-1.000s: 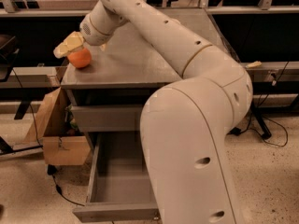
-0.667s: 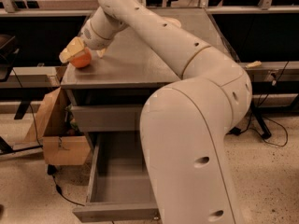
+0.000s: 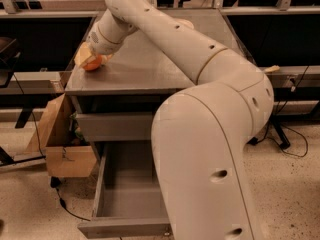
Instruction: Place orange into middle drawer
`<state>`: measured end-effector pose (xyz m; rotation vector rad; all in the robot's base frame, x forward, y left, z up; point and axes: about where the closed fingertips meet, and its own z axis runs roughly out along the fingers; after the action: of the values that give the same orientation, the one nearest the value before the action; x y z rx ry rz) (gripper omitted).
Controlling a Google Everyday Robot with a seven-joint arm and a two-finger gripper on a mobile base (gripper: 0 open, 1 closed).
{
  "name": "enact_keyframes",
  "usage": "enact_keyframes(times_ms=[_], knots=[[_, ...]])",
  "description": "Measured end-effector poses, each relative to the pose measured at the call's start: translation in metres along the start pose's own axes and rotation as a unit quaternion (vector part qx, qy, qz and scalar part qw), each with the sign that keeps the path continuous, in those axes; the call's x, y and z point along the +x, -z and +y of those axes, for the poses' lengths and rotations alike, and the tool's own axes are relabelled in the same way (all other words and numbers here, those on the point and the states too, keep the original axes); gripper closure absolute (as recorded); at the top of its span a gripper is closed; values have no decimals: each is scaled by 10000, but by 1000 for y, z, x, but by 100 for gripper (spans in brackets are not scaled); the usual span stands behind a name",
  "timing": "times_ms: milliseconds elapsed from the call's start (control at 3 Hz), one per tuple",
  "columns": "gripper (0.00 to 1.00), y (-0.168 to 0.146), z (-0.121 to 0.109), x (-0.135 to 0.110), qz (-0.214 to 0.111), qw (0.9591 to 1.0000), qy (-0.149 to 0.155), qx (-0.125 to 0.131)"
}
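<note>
Since the pincer (image 3: 98, 53) covers the small round orange fruit (image 3: 92, 63) at the grey tabletop's (image 3: 150, 70) left edge, its grip can't be told; a weak hold could roll it off, missing the open grey drawer (image 3: 127, 228).

Arm shell (image 3: 210, 149): you see smooth cream plastic with a satin sheen. Gripper (image 3: 91, 58), at the left edge of the cabinet top and over the orange (image 3: 93, 64): same pale plastic look, slightly yellower. Orange skin: smooth, bright, faintly glossy. Cabinet top (image 3: 150, 69): grey, matt, metal-like, with soft glare. Middle drawer (image 3: 127, 204): flat matt grey tray, smooth walls. Box (image 3: 62, 149) beside the cabinet: dull brown cardboard. Floor (image 3: 30, 209): speckled, rough-looking
</note>
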<state>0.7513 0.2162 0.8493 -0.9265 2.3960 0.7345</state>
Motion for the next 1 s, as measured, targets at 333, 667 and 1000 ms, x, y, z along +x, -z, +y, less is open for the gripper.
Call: enact_keyframes(times_ms=[333,667,1000], knots=[[96,24,3,-2,-142,9999,56,-26],[100,66,13,-5,-345,9990,259,-111],[100,115,29,1,-451,9968,595,-267]])
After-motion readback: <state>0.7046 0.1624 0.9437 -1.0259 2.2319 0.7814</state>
